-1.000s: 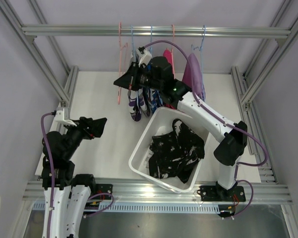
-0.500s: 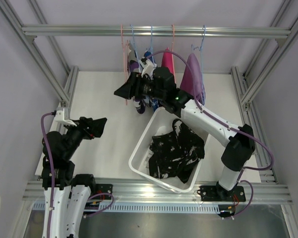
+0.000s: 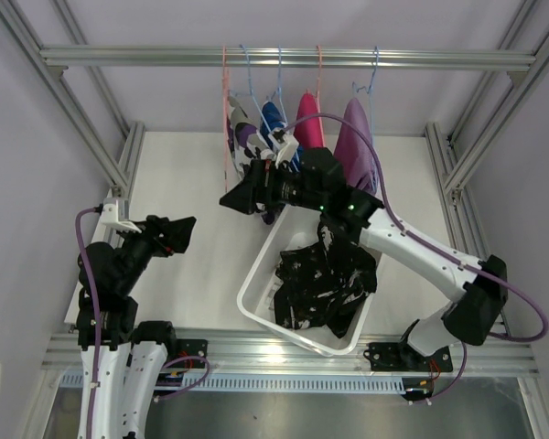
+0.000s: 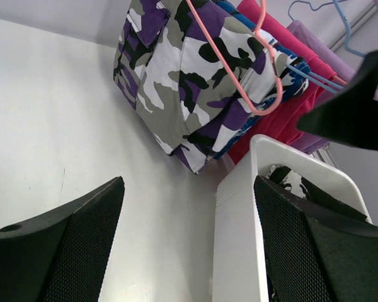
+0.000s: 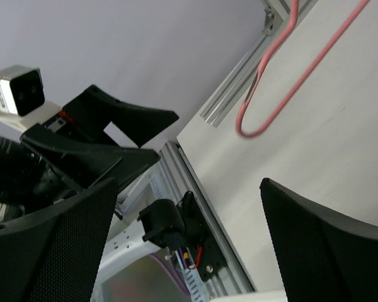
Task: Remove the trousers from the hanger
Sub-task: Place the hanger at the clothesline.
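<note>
Purple-white camouflage trousers [image 3: 242, 137] [image 4: 179, 82] hang from the rail, with blue-white patterned trousers [image 3: 273, 121], bright pink trousers [image 3: 309, 117] and lilac trousers [image 3: 353, 135] to their right. Black, white-flecked trousers [image 3: 325, 279] lie in the white bin [image 3: 256, 279]. A bare pink hanger [image 3: 225, 101] [image 4: 264, 63] [image 5: 283, 88] hangs at the left end. My right gripper [image 3: 235, 197] [image 5: 188, 189] is open and empty, just below and in front of the camouflage trousers. My left gripper [image 3: 176, 230] [image 4: 188, 189] is open and empty over the table's left side, facing the bin.
The bin's near left wall [image 4: 239, 214] stands between my left fingers in the left wrist view. Aluminium frame rails [image 3: 119, 155] border the white table [image 3: 183, 174] on both sides. The overhead rail [image 3: 284, 58] carries several hangers.
My right gripper has opened and drawn back down toward the bin. The camouflage trousers still hang from the rail. The left arm has not moved.
</note>
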Controlling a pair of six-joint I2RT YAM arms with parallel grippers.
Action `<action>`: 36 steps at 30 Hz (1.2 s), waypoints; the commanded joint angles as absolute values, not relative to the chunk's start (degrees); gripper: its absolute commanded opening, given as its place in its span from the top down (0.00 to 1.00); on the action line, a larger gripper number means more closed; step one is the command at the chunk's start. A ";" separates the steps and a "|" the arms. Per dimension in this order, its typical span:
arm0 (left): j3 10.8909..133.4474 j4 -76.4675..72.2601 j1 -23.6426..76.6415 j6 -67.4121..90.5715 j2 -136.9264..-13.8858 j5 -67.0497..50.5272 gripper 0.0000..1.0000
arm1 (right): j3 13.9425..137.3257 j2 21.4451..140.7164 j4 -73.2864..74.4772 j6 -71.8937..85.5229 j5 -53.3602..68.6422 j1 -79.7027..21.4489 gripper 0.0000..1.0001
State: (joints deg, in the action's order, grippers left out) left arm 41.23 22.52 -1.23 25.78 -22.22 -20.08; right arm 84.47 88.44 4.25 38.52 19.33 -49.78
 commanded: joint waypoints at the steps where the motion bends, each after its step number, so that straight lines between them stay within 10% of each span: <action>1: 41.22 22.24 -1.05 24.26 -22.50 -19.60 0.12 | 81.57 82.27 6.76 36.48 15.91 -50.89 0.01; 18: 43.32 21.00 -1.05 26.62 -25.48 -24.51 0.12 | 80.42 58.11 30.22 23.04 -5.05 -53.17 0.00; 36: 74.26 14.07 -0.88 43.58 -46.39 -42.88 0.11 | 65.75 36.39 40.16 18.19 -19.33 -52.21 0.00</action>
State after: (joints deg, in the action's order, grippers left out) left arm 72.23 17.19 -1.23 37.71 -40.42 -36.75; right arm 67.57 38.52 38.52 19.20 -16.91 -52.36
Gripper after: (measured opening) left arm 0.897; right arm 0.993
